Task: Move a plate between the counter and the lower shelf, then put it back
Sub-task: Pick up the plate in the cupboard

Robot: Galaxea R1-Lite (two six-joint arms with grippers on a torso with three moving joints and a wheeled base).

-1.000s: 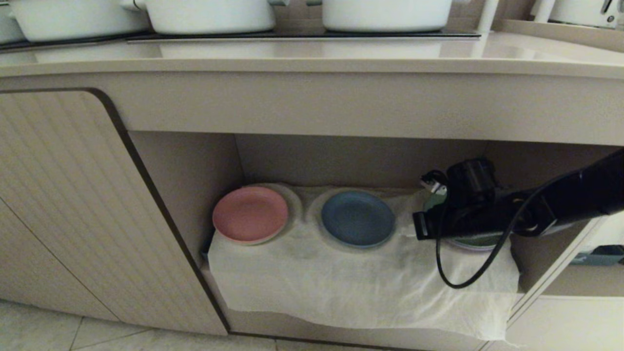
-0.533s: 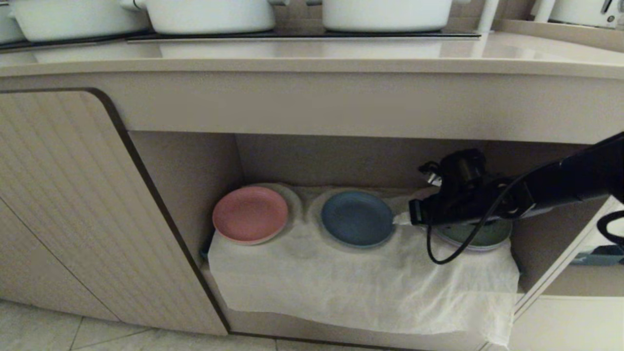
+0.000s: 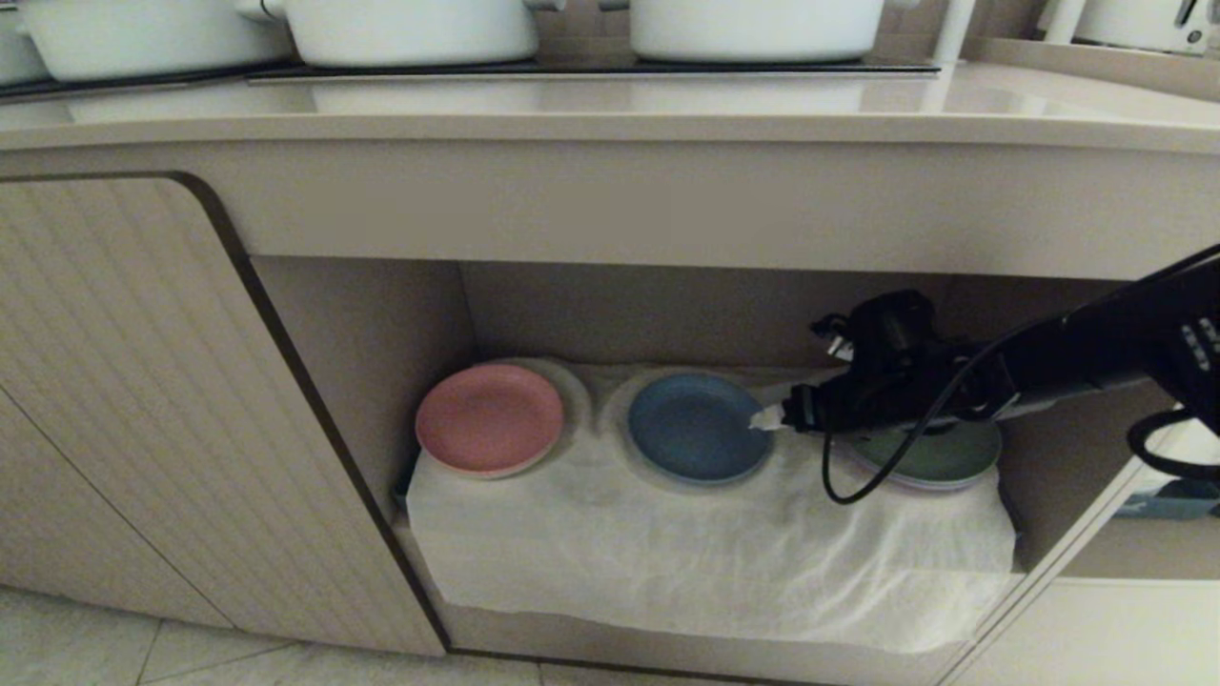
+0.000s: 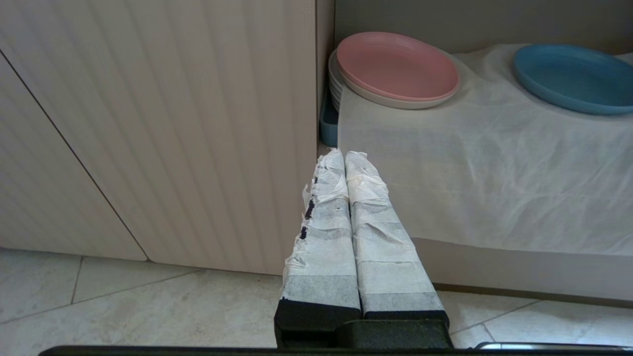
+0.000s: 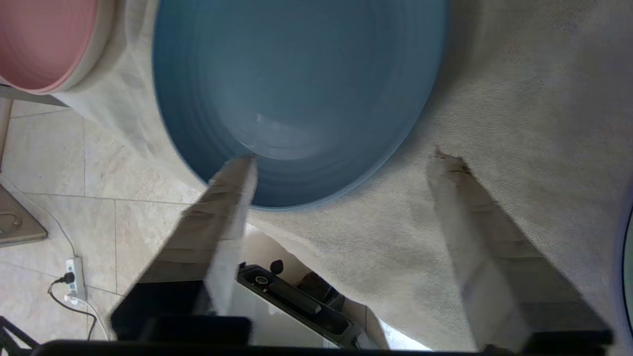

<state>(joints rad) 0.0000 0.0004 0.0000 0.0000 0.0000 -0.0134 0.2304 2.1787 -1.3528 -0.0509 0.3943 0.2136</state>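
The blue plate (image 3: 699, 426) lies flat on the middle hump of the white cloth (image 3: 705, 562) in the lower shelf. It also shows in the right wrist view (image 5: 296, 89) and the left wrist view (image 4: 573, 76). My right gripper (image 3: 767, 417) reaches into the niche from the right, at the plate's right rim. Its jaws are open (image 5: 344, 158): one fingertip (image 5: 245, 168) lies over the plate's edge, the other over bare cloth. Nothing is held. My left gripper (image 4: 344, 154) is shut and empty, low in front of the cabinet. The counter (image 3: 610, 110) runs above.
A pink plate (image 3: 489, 417) sits on the left hump and a green plate (image 3: 939, 453) on the right, under my right arm. White pots (image 3: 410, 29) stand on the hob. A ribbed cabinet door (image 3: 143, 400) is at the left, tiled floor below.
My right gripper has gone from shut to open. It has moved left off the green plate to the blue plate's right rim, and the arm has stayed at about the same height.
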